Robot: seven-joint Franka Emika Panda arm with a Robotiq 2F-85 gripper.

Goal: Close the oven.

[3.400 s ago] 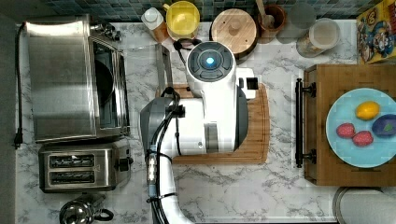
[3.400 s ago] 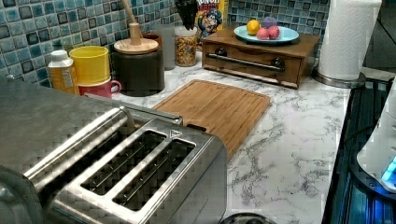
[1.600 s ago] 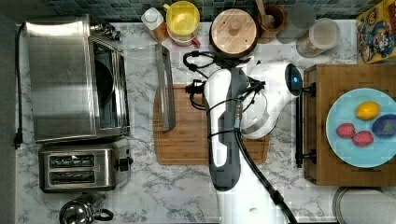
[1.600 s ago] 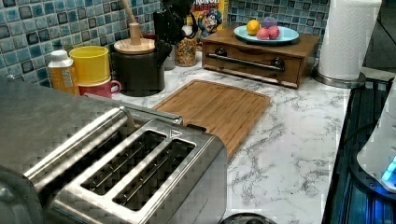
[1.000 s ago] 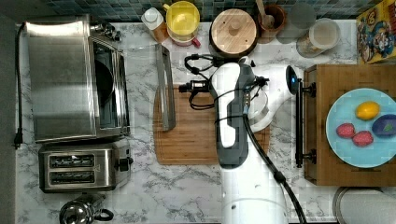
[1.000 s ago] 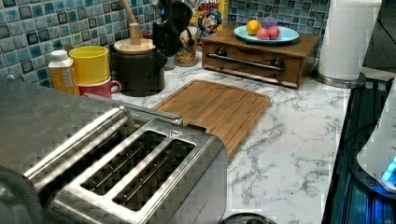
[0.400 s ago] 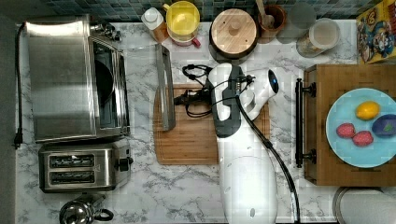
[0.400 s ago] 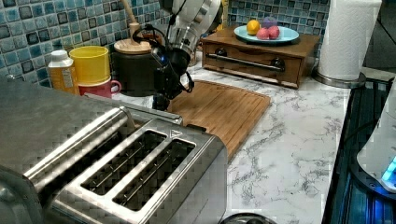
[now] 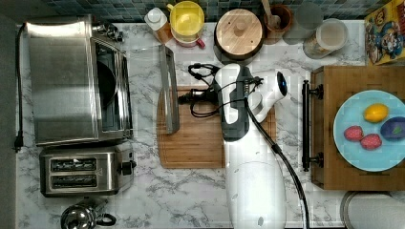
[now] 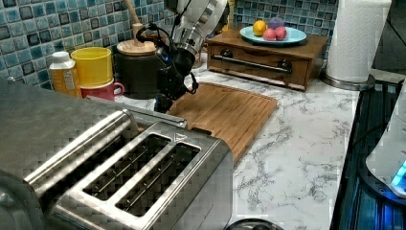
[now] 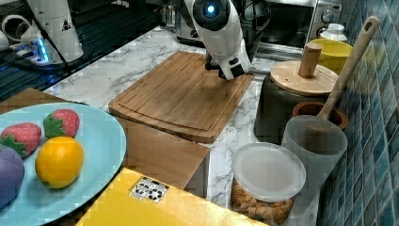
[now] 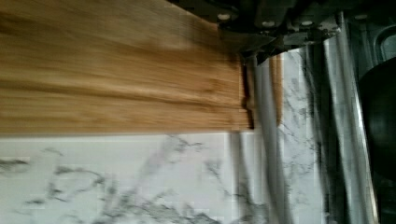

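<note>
- Hovering low over the cutting board (image 9: 200, 138), the claw (image 9: 184, 98) has come down next to the open oven door's handle (image 9: 168, 88); arm reaches in from the top view's bottom.
- Claw state: closed. It holds nothing that I can see.
- Nearest thing: the handle bar, just beside the claw tip on the top view's left. Touching or a hair apart, can't tell.
- Bar's long axis runs top to bottom in the top view, crosswise to the claw's approach line.
- Next out: the glass door (image 9: 143, 86), folded down flat between handle and oven.
- Farthest that way: the oven (image 9: 62, 78) body, dark inside, at the top view's left edge, well apart from the claw.
- Toaster (image 9: 86, 170) sits beside the oven, off the approach line.
- Judgement: the move is push or lift the bar toward the oven so the door swings up; the hinge edge is on the far side of the door.
- Change vs 3.4 s ago: arm was bunched over the board, claw hidden; 0.4 s ago the claw was a bit farther from the bar. Door unmoved throughout.
</note>
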